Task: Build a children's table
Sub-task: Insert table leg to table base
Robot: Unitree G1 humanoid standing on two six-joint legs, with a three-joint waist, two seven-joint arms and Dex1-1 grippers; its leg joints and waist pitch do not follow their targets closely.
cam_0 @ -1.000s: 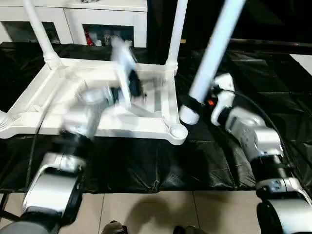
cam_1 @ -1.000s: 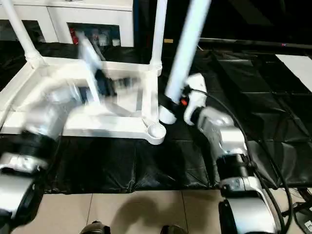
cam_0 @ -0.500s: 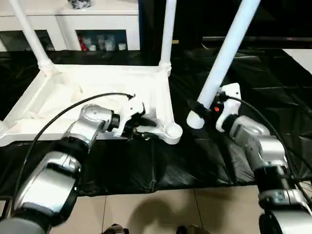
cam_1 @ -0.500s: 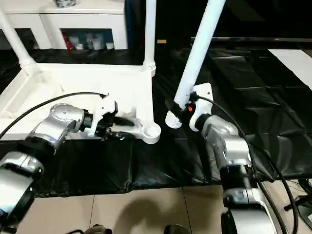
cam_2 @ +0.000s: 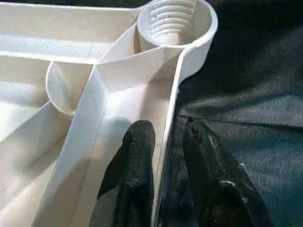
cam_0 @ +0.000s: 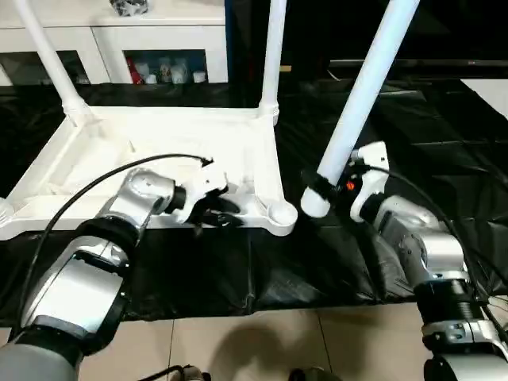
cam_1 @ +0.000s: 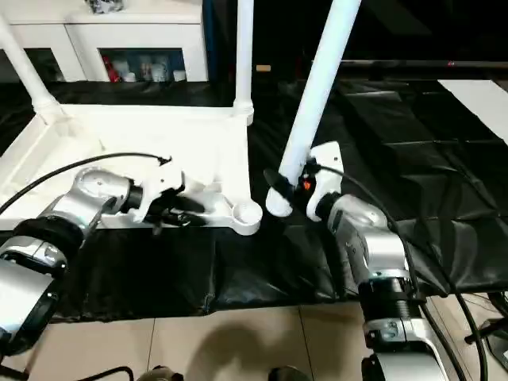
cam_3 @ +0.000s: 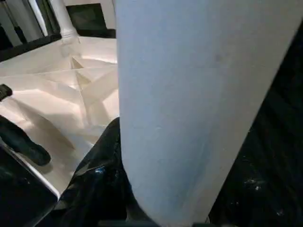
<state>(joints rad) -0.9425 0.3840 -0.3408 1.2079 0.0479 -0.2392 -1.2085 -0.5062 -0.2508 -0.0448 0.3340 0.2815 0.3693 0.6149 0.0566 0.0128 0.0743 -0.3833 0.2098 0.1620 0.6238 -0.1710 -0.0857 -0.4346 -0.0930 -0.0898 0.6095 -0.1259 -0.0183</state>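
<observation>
One tabletop (cam_0: 159, 151), three legs (cam_0: 361, 95), two hands (cam_0: 208, 208)

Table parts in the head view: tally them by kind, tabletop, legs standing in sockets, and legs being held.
Tabletop: 1
Fitted legs: 2
Held leg: 1
Total: 4

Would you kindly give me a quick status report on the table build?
Left gripper fingers straddling white plastic tabletop rim near empty corner socket. Right gripper holding white tube leg, tilted, beside socket. Nothing blocking.
</observation>
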